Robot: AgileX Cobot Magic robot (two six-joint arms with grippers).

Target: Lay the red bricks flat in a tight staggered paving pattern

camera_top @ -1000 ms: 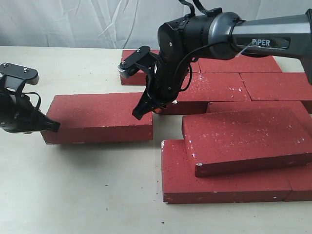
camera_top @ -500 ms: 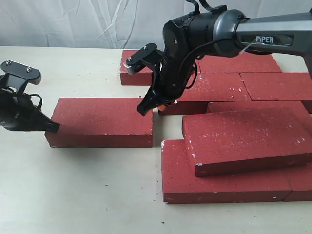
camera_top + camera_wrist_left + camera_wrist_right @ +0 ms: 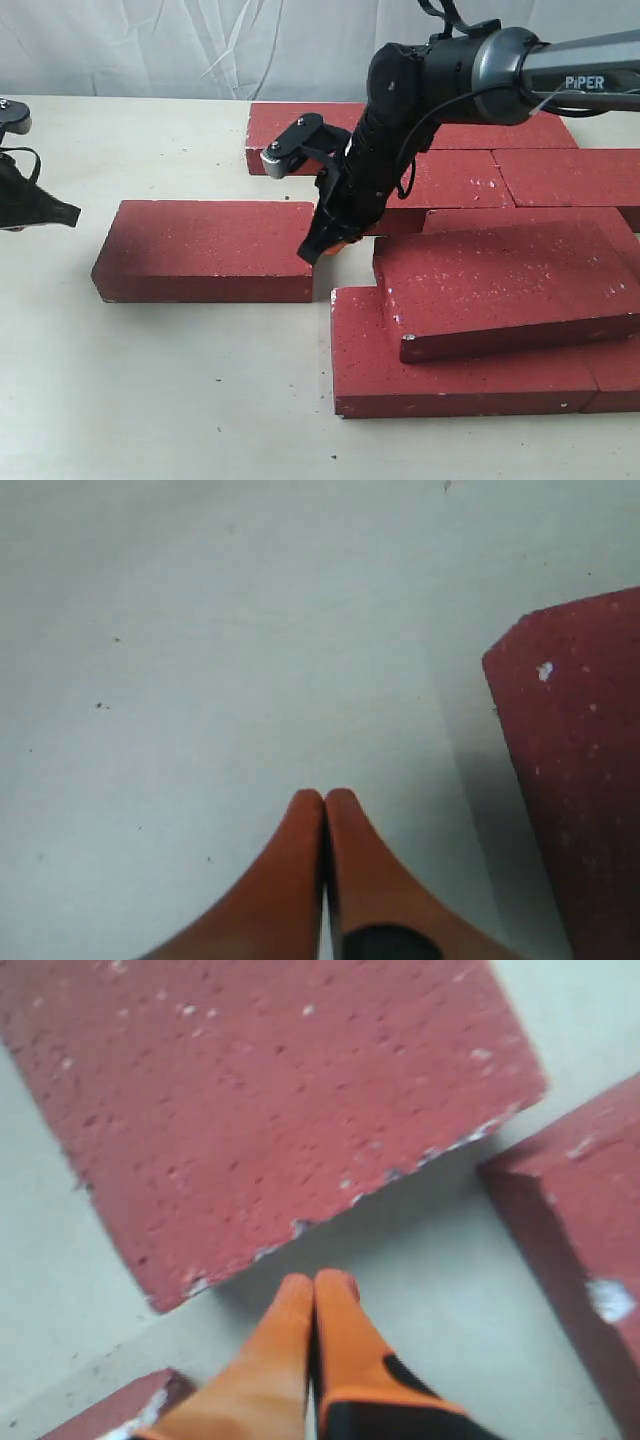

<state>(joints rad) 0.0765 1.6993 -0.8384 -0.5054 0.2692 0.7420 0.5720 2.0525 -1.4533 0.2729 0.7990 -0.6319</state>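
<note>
On the table (image 3: 150,400), the exterior view shows a lone brick (image 3: 205,248) lying flat, left of the other red bricks (image 3: 500,290). The right fingers (image 3: 322,240) hang at its right end, and the left fingers (image 3: 55,213) sit well off its left end.

Left wrist view: the left fingers (image 3: 300,860) are pressed together, empty, over bare table near the brick's corner (image 3: 580,760).

Right wrist view: the right fingers (image 3: 290,1330) are closed, empty, just beside a brick's chipped edge (image 3: 300,1225).
</note>
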